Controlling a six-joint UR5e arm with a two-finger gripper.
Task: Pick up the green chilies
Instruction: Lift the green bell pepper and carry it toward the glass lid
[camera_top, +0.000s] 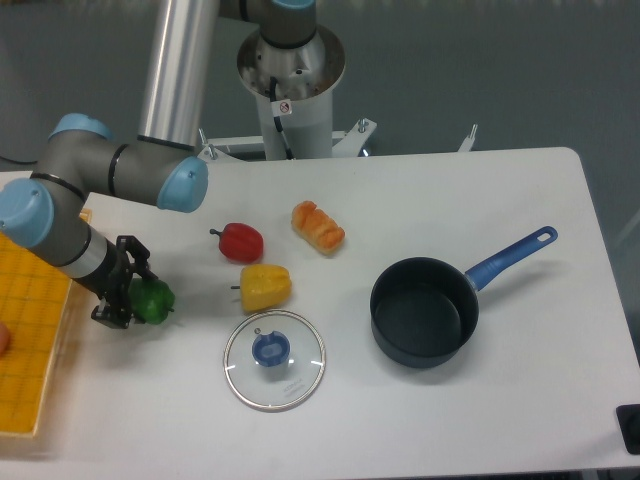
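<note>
The green chilies (153, 300) are one small glossy green bell pepper at the left of the white table. My gripper (128, 292) is right at its left side, with its black fingers (112, 314) against the pepper. The fingers seem closed around it, but the grasp is partly hidden by the pepper and the wrist. The pepper looks to be a little above the table.
A red pepper (240, 241), a yellow pepper (265, 287) and a croissant (318, 226) lie at centre. A glass lid (274, 359) lies in front. A dark pot with a blue handle (425, 311) stands right. A yellow board (30, 340) lies at the left edge.
</note>
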